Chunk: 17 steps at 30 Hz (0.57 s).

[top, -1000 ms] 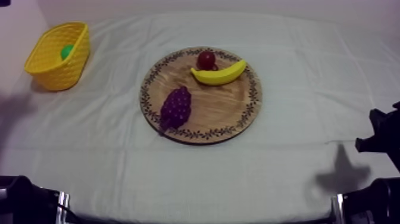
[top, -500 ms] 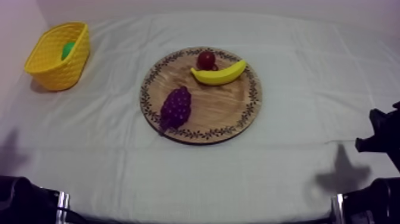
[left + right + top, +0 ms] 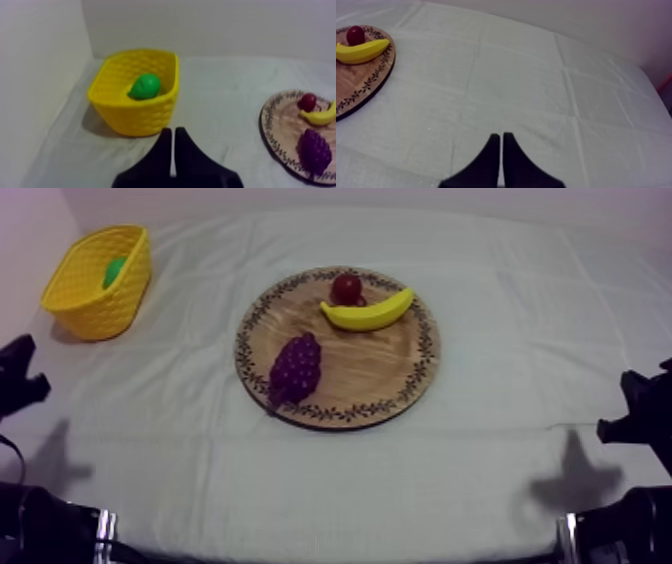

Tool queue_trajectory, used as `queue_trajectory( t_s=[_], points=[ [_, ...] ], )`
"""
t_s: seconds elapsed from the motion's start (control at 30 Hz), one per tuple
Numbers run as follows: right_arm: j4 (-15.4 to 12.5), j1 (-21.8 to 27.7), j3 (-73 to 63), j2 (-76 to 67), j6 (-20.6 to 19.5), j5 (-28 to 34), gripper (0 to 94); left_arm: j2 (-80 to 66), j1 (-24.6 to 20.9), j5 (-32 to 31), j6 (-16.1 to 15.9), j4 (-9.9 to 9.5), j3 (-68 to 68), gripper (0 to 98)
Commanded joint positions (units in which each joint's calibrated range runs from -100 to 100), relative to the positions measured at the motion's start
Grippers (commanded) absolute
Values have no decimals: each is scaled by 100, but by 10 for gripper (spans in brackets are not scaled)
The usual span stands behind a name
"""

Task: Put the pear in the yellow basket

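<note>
The pear [image 3: 145, 86] lies inside the yellow basket [image 3: 135, 117], green against the weave, close to the basket's right wall. It is off the wooden board [image 3: 370, 373]. The basket stands at the far left corner of the desk [image 3: 520, 308], well apart from the board, which sits near the middle of the grey-white cloth.

My left jaws are pressed together into a narrow wedge with nothing between them; their black fingers [image 3: 164, 152] point at the near wall of the basket, close to it but not touching. From above, my left arm [image 3: 18, 378] shows at the desk's left edge, just nearer than the basket.

My right jaws are likewise pressed together and pinch nothing. Their fingers [image 3: 490, 157] hang over bare cloth, with the board's patterned rim off to one side. My right arm [image 3: 640, 420] sits low at the desk's right edge, well apart from the board.

Three toy fruit lie on the board: the banana [image 3: 367, 312] at the far side, the small red fruit [image 3: 347, 288] just behind it and touching it, and the bunch of grapes [image 3: 296, 369] at the near left, by the rim.
</note>
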Motion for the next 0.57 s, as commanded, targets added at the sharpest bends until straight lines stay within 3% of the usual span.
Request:
queue_trajectory(
  t_s=[0.0,0.3,0.53],
  points=[
    [0,0,-1,-1,-1,0,3,-184,15,-47,-8,-6,670,0],
    [0,0,-1,-1,-1,0,3,-608,113,-153,-66,-126,1043,0],
    [0,0,-1,-1,-1,0,3,-636,119,-469,757,-219,1164,0]
  ],
)
